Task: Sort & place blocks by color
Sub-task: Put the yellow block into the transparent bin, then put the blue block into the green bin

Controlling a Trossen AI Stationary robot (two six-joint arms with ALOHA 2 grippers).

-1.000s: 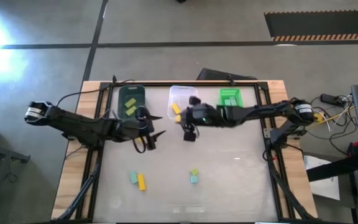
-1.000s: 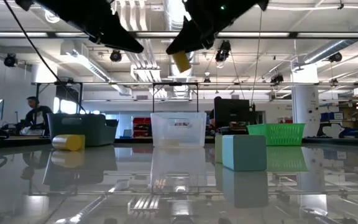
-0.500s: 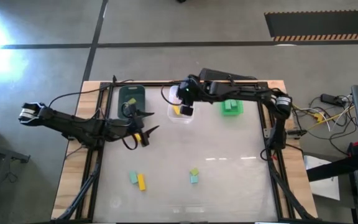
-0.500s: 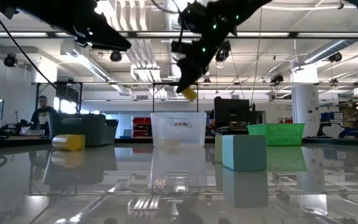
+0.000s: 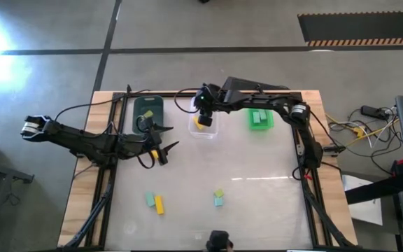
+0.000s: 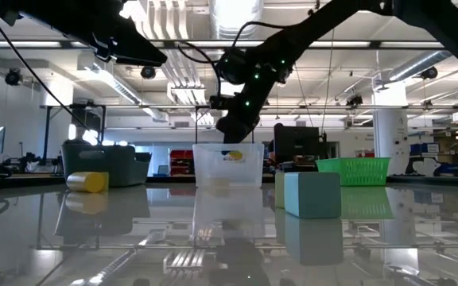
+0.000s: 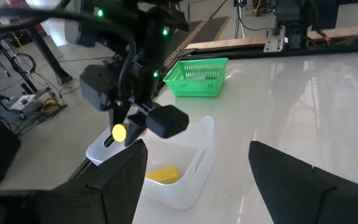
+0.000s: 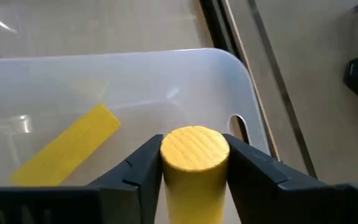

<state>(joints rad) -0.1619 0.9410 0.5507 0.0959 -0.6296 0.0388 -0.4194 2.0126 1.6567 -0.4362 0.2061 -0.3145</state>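
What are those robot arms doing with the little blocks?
They are sorting blocks into bins by color. The right gripper holds a yellow peg above the clear bin, where a yellow bar already lies. The left gripper waits open over the table near another yellow block. A few blocks are left on the table.

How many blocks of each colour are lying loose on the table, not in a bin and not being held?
Yellow: 2, a yellow bar block and a yellow cylinder block
Teal-mint: 2, one teal-mint cube and another teal-mint cube
Pale yellow-green: 1, a pale yellow-green cube
Total: 5
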